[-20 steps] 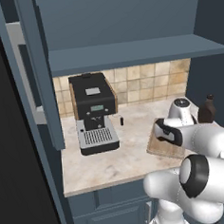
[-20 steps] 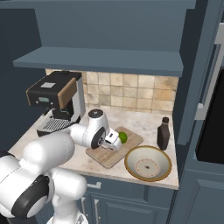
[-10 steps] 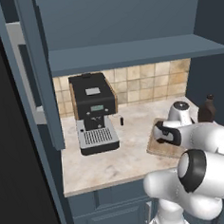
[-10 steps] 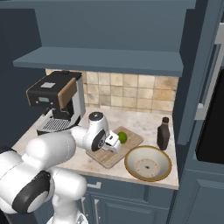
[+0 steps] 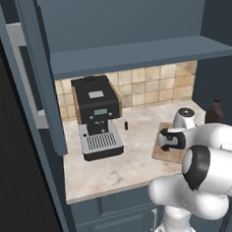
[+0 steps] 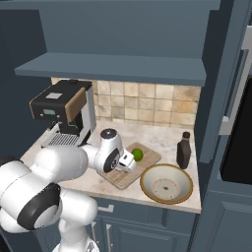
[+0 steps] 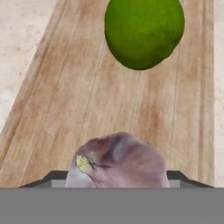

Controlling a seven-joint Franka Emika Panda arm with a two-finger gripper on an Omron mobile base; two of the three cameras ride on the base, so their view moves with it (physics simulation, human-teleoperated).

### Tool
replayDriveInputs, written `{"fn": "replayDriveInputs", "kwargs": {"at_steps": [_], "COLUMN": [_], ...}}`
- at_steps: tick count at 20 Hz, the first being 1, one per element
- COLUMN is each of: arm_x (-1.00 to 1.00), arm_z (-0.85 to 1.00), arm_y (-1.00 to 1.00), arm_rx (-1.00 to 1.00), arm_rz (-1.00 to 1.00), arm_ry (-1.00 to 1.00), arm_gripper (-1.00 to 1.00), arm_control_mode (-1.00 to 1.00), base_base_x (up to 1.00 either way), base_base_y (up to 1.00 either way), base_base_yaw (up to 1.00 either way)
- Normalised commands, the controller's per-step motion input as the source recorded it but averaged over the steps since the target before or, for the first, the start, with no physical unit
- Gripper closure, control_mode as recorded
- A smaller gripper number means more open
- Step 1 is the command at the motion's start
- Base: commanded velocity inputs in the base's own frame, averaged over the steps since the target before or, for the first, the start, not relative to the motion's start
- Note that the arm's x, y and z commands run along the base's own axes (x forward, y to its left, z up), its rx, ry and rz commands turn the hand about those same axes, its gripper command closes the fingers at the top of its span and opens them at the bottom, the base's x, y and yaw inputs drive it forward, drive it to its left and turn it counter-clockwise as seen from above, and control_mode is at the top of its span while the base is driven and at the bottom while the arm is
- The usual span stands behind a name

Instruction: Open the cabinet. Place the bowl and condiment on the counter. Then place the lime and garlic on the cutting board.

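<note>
In the hand view the pale lilac garlic sits between my gripper's fingertips, just over the wooden cutting board. The green lime lies on the board a little beyond it. From the right base view, my gripper hangs low over the cutting board, beside the lime. The cream bowl and the dark condiment bottle stand on the counter to the right. The cabinet door stands open, its blue shelf bare.
A black coffee machine stands at the left of the counter against the tan tiles. A second open cabinet door hangs at the right. The bowl touches the board's right corner.
My hand has sunk a little lower toward the cutting board with the garlic still in it. Lime, bowl and bottle have stayed put.
</note>
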Motion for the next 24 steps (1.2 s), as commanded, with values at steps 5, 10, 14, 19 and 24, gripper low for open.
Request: {"fn": "replayDriveInputs", "kwargs": {"at_steps": [5, 10, 14, 19, 24], "arm_x": [0.02, 0.02, 0.03, 0.10, 0.14], "arm_z": [-0.17, -0.17, -0.18, -0.16, -0.08], "arm_y": [0.00, 0.00, 0.00, 0.00, 0.00], "arm_rx": [0.00, 0.00, 0.00, 0.00, 0.00], "arm_rz": [0.00, 0.00, 0.00, 0.00, 0.00], "arm_ry": [0.00, 0.00, 0.00, 0.00, 0.00], "arm_gripper": [1.00, 1.00, 1.00, 1.00, -1.00], "arm_control_mode": [-1.00, -1.00, -1.00, -1.00, -1.00], "base_base_x": [0.00, 0.00, 0.00, 0.00, 0.00], "base_base_y": [0.00, 0.00, 0.00, 0.00, 0.00], "base_base_yaw": [0.00, 0.00, 0.00, 0.00, 0.00]}}
